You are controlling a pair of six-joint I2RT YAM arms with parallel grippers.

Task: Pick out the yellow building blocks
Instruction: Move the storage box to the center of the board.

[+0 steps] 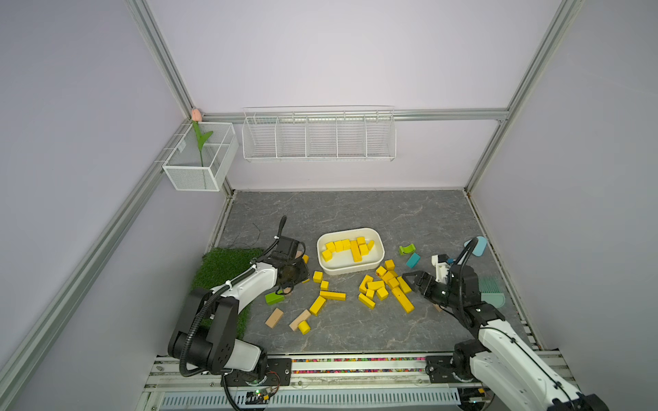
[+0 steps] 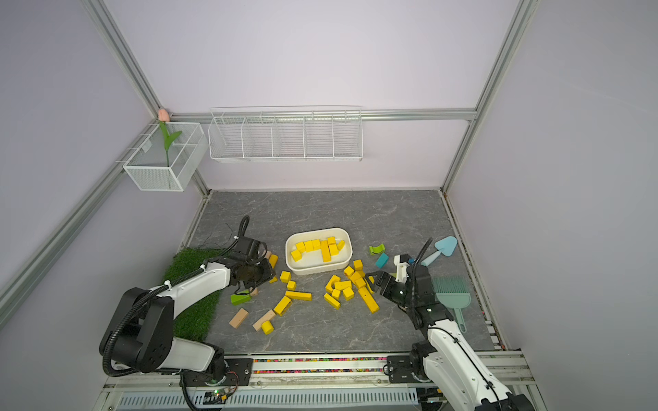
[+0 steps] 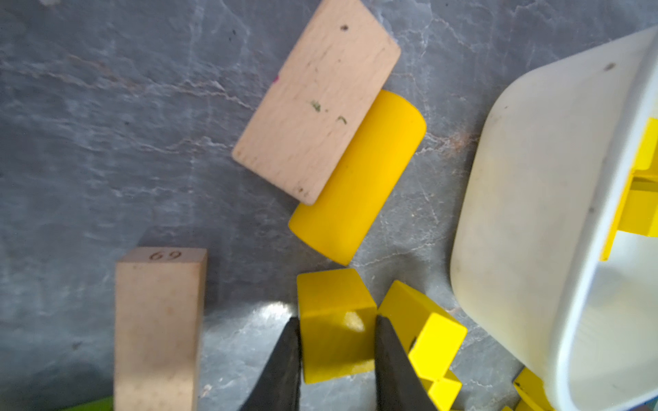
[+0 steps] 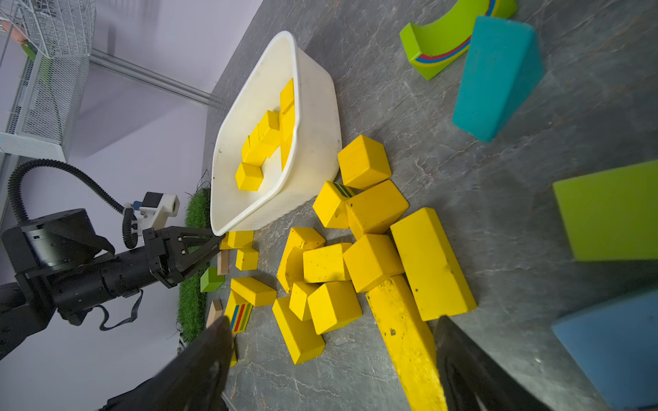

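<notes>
- left claw point(image 3: 336, 338) is clenched on a yellow cube point(image 3: 331, 313) sitting on the counter point(image 3: 106, 142), near the white tub point(image 3: 516, 178).
- right claw point(image 4: 331, 320) gapes released over a long yellow bar point(image 4: 402, 331).
- other yellow building blocks point(image 1: 382, 284) lie loose on the counter; some sit in the tub.
- painted wood: likely light, rigid, a bit slick; pinch flat opposite faces, mid-height.
</notes>
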